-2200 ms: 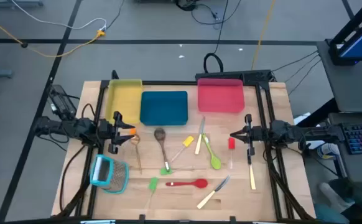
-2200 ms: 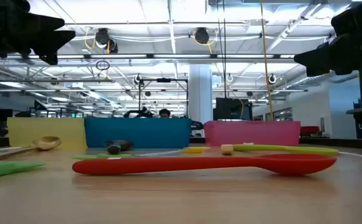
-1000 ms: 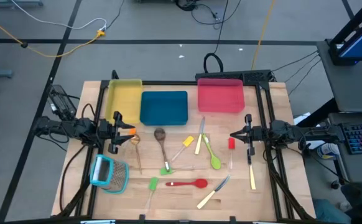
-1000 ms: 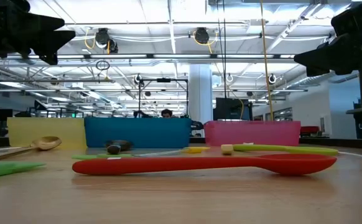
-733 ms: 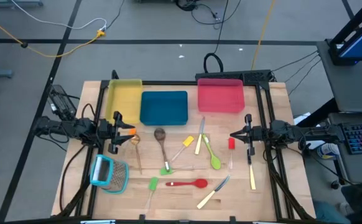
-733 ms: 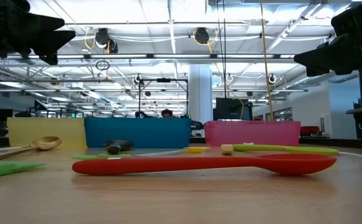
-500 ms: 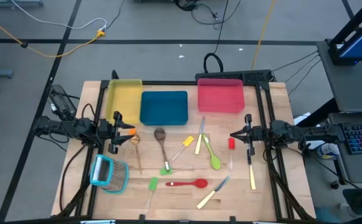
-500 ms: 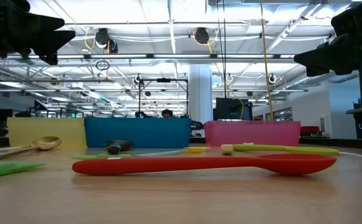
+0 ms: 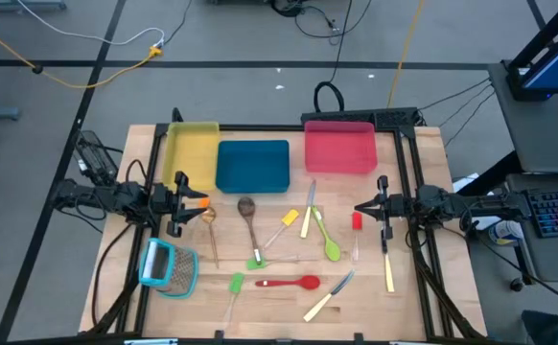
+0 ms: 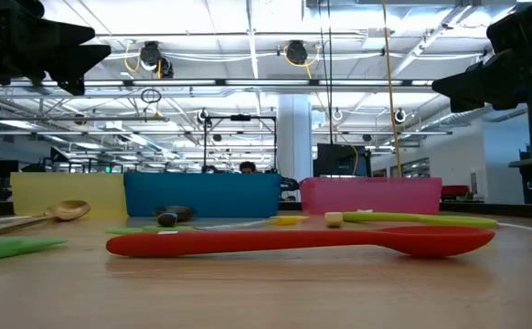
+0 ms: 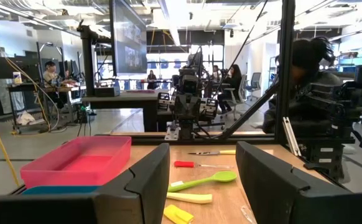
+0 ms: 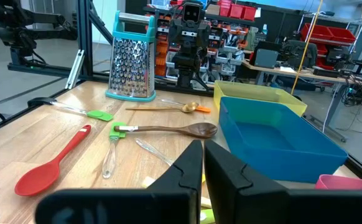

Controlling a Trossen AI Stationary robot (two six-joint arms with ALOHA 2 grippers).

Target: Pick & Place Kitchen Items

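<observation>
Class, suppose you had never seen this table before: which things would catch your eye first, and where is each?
Three bright trays line the far edge: yellow tray, blue tray, red tray. Before them utensils lie scattered, with the red spoon nearest the low camera and the green spoon further back. The left gripper and right gripper wait at opposite sides, empty.

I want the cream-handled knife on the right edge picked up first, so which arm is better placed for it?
Right. The right end effector hovers beside the cream-handled knife, while the left end effector, open, waits across the wooden table by the yellow tray.
</observation>
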